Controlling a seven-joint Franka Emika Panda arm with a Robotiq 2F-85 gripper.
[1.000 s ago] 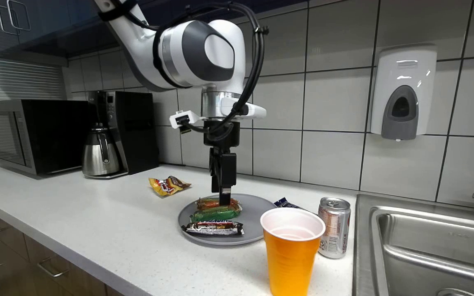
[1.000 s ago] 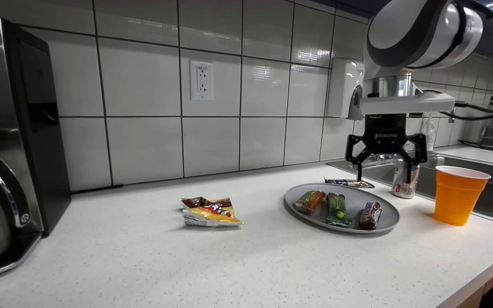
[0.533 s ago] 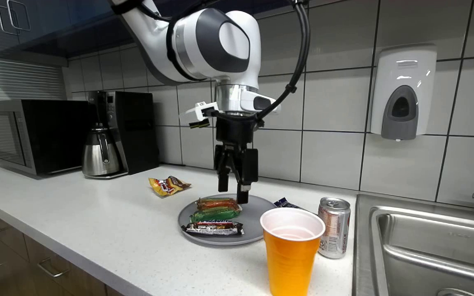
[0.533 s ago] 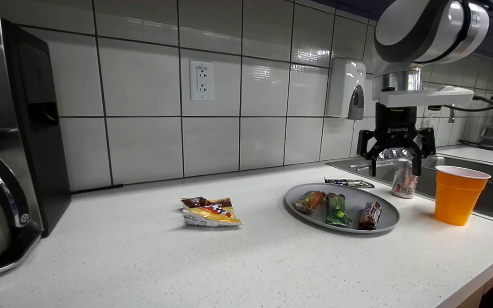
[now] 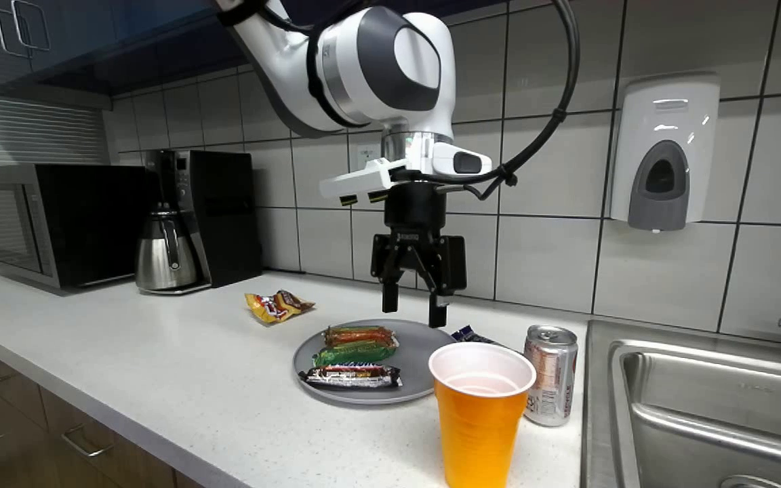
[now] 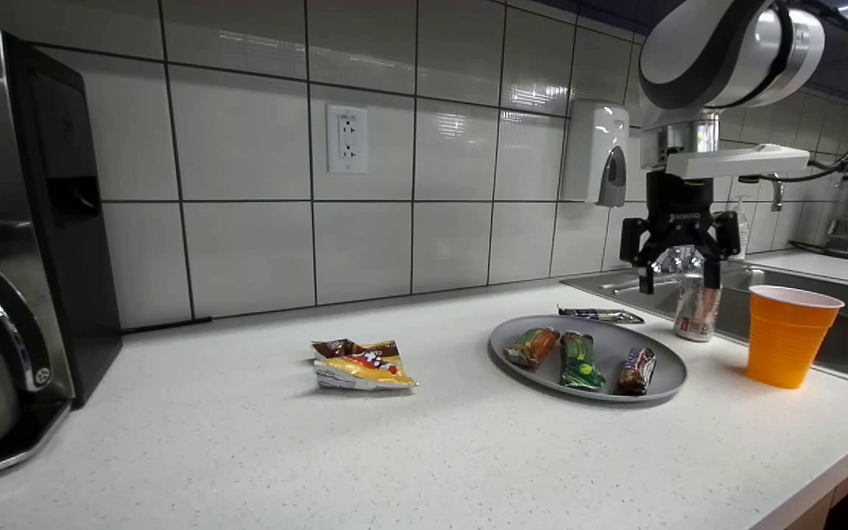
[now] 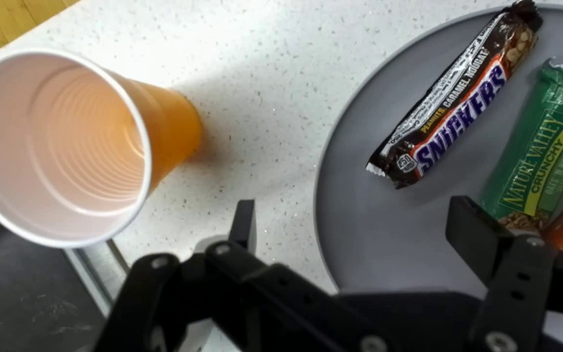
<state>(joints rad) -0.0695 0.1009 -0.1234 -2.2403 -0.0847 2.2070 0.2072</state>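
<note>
Above the sink-side edge of the gray plate, claw hangs spread wide, nothing between its fingers and nothing touched. In the wrist view one finger is over the plate, near the green Nature Valley bar; the other is past the plate's rim. Exact height over the plate: can't tell.

Plate sits flat on the counter and is the nearest thing, with three bars on it: green one in the middle, Snickers bar to one side of it, orange-wrapped bar just beside it on the other side; whether those two touch is unclear. Off the plate's sink side: orange cup and silver can, sink beyond. Dark blue wrapper lies near the plate on the wall side; crumpled yellow packet lies well apart from the plate, away from the sink.

Risks, my read: straight drop from here could put a finger on the plate's rim and tip it, since claw straddles the edge. Low sideways swing could clip the cup (tall, probably light, near the plate) or the can. Closing around the green bar could drag the orange-wrapped one along, spacing too tight. Slick wrappers may slip if pinched off-center. Dark blue wrapper, partly hidden in an exterior view, is easy to nudge by accident.
</note>
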